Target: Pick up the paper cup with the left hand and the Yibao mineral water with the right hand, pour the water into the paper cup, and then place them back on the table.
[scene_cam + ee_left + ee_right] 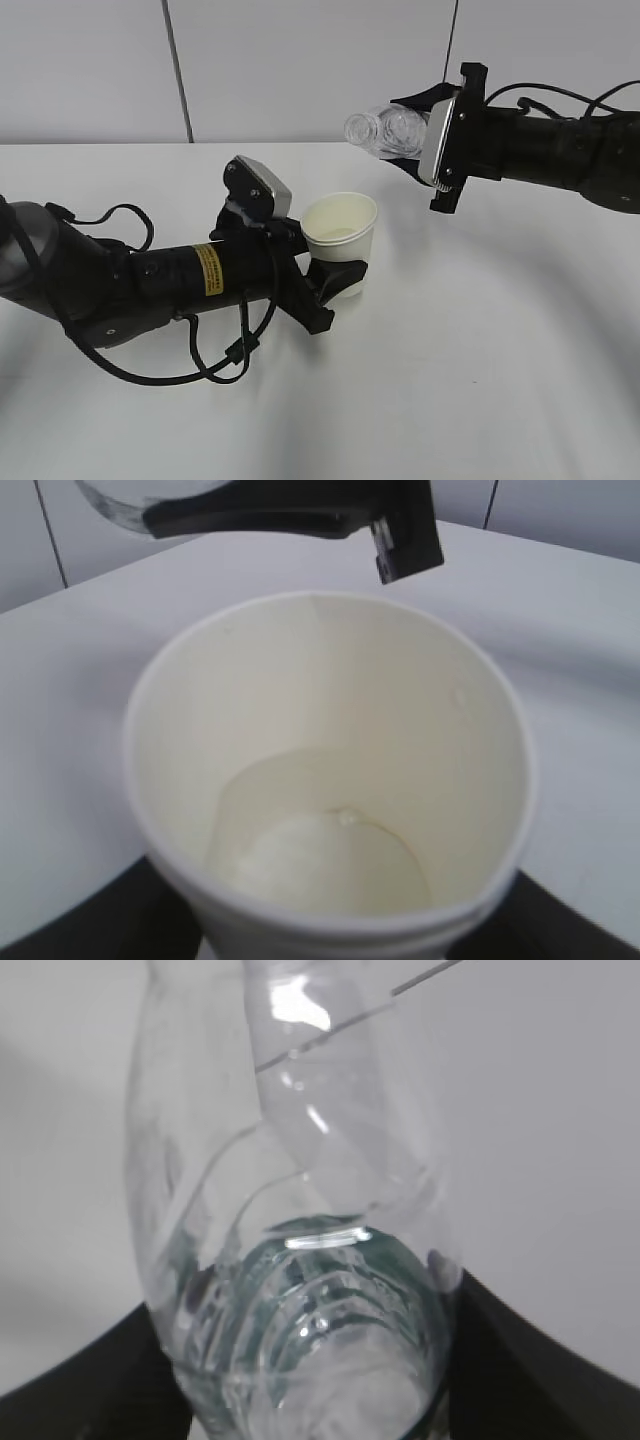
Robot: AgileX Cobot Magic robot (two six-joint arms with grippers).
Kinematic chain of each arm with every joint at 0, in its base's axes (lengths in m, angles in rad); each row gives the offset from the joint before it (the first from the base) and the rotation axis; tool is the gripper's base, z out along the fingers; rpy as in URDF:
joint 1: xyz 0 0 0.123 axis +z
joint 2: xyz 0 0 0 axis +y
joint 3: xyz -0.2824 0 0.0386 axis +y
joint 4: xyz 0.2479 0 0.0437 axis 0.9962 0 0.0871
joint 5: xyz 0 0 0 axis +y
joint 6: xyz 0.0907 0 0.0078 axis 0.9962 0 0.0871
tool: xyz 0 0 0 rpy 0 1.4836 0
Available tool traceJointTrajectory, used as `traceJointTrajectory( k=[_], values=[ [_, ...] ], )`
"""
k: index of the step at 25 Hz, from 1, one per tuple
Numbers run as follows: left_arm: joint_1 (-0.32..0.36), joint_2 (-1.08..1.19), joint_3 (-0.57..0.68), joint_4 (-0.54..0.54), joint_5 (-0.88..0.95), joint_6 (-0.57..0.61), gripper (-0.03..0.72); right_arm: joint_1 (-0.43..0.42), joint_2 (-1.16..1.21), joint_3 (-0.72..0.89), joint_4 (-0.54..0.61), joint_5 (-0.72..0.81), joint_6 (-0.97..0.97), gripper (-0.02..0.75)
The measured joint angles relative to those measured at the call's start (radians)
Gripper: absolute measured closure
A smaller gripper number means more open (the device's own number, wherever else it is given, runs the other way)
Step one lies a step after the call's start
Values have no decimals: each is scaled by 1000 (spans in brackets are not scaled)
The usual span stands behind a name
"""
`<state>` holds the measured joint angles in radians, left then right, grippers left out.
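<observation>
The white paper cup (341,243) is held just above the table (480,380) by my left gripper (335,282), which is shut on its lower wall. The left wrist view looks into the cup (330,780); a little water lies at its bottom. My right gripper (425,130) is shut on the Yibao mineral water bottle (385,130), which lies roughly level in the air, its open mouth pointing left, above and a little right of the cup. The right wrist view shows the clear ribbed bottle (300,1210) between the dark fingers (90,1380). The green label is hidden.
A grey wall panel with a dark seam (178,70) stands behind the table. The right arm (560,150) reaches in from the right edge, the left arm (120,285) from the left. The bottle and right gripper finger (300,515) show at the top of the left wrist view.
</observation>
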<state>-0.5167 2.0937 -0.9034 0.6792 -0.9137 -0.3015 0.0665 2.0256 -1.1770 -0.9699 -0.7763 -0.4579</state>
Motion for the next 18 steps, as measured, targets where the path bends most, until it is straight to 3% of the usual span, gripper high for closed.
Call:
traceJointTrajectory(
  k=[18],
  values=[
    [0,0,0,-55,17,0,282,0,0,0,29,66,365,265]
  ],
)
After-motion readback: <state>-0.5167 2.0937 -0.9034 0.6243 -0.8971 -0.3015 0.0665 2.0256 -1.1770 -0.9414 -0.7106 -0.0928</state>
